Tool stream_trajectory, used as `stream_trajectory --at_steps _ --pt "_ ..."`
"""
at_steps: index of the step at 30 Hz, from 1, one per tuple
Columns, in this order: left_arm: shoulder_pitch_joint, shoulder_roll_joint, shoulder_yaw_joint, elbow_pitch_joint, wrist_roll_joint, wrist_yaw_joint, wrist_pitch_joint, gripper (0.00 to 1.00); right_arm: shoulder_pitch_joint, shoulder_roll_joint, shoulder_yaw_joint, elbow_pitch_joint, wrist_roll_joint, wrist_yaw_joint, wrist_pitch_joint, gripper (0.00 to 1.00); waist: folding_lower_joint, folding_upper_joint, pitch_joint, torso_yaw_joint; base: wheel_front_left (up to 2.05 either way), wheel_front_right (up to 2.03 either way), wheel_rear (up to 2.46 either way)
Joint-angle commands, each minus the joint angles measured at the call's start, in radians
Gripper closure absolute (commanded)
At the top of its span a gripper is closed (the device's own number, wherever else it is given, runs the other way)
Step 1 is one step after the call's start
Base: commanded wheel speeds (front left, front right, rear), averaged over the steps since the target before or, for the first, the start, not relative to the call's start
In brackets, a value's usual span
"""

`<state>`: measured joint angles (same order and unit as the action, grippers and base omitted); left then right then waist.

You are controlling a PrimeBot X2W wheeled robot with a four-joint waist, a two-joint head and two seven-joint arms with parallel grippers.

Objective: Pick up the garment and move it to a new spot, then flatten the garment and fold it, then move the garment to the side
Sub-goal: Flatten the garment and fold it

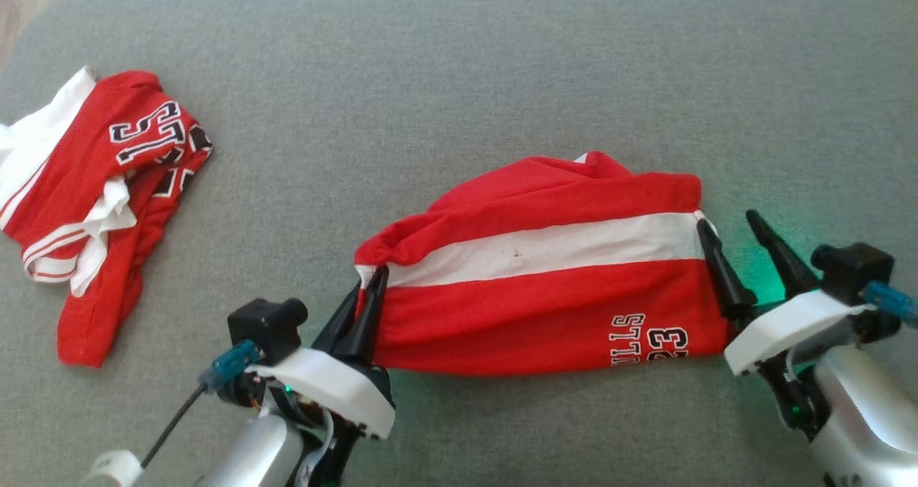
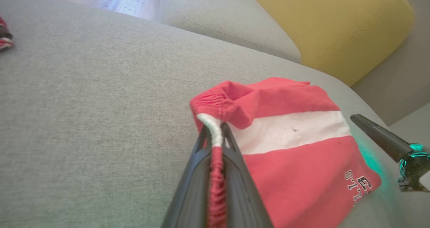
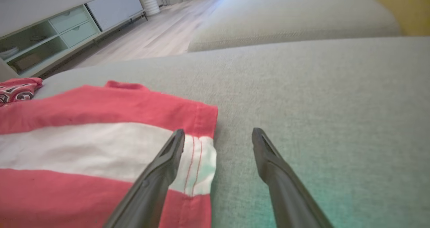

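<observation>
My left gripper (image 1: 374, 280) pinches the elastic edge of the garment (image 1: 545, 308); my right gripper (image 1: 729, 223) stands spread at the opposite hem (one finger over cloth), open grey cushion (image 1: 466, 71) beyond

Silver forearms (image 1: 251, 451), white wrist housings (image 1: 330, 386), black camera blocks (image 1: 267, 325), blue connectors (image 1: 233, 361), tapered black gripper fingers (image 1: 724, 272)

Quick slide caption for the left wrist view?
Left claw shut on the waistband of red-and-white fabric shorts lying on the grey fabric cushion.

Soft even daylight, faint shadows; green glow beside right claw (image 1: 735, 225); wrist views soft-focus.
</observation>
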<state>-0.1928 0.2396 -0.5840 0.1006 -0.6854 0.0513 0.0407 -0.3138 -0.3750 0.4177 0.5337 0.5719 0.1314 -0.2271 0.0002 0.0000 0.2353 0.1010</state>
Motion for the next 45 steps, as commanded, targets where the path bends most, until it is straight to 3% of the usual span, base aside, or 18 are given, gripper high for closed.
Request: stream_trajectory --at_steps 1,8,14,17,18,20,23,32,41,45 --pt "-0.052 0.006 0.037 -0.024 0.007 -0.006 -0.013 1.0 -0.023 -0.017 0.027 0.0 0.02 -0.001 0.0 0.0 -0.0002 0.0 0.006 0.004 0.0 0.0 0.0" --pt "-0.063 -0.001 0.035 -0.007 0.005 -0.009 -0.027 1.0 -0.091 0.006 0.11 0.131 0.091 -0.001 -0.007 0.0 -0.0002 0.0 0.026 0.004 0.0 0.0 0.0" --pt "-0.078 -0.007 0.032 0.01 0.005 -0.01 -0.031 1.0 -0.113 0.014 0.223 0.155 0.152 -0.001 -0.004 0.02 -0.0002 0.0 0.026 0.003 0.0 0.0 0.0" --pt "-0.077 -0.007 0.031 0.014 0.003 -0.009 -0.033 1.0 -0.113 0.001 0.283 0.148 0.186 -0.001 0.012 0.3 -0.0002 0.0 0.021 -0.001 0.0 0.0 0.0" --pt "-0.077 -0.006 0.031 0.015 0.003 -0.009 -0.034 1.0 -0.114 -0.005 0.3 0.149 0.195 -0.001 0.015 0.53 -0.0002 0.0 0.019 -0.002 0.0 0.0 0.0" --pt "-0.077 -0.005 0.032 0.018 0.003 -0.009 -0.036 1.0 -0.12 -0.016 0.324 0.154 0.207 -0.001 0.01 0.76 -0.0002 0.0 0.015 -0.005 0.0 0.0 0.0" --pt "-0.075 -0.001 0.033 0.022 0.005 -0.006 -0.043 1.0 -0.131 -0.024 0.343 0.17 0.212 -0.001 -0.005 0.96 -0.0002 0.0 0.006 -0.01 0.0 0.0 0.0" --pt "-0.078 0.001 0.038 0.008 0.015 -0.01 -0.088 1.0 -0.147 -0.054 0.313 0.18 0.168 -0.001 -0.033 1.0 -0.0002 0.0 -0.04 -0.025 0.0 0.0 0.0" --pt "-0.141 0.012 0.077 -0.061 0.008 -0.061 -0.172 1.0 -0.113 -0.116 0.042 0.001 0.071 -0.001 -0.034 1.0 -0.0002 0.0 -0.134 -0.098 0.0 0.0 0.0" --pt "-0.206 0.021 0.09 -0.082 -0.011 -0.092 -0.153 1.0 -0.113 -0.133 -0.055 -0.081 0.048 -0.001 -0.034 1.0 -0.0002 0.0 -0.166 -0.137 0.0 0.0 0.0"
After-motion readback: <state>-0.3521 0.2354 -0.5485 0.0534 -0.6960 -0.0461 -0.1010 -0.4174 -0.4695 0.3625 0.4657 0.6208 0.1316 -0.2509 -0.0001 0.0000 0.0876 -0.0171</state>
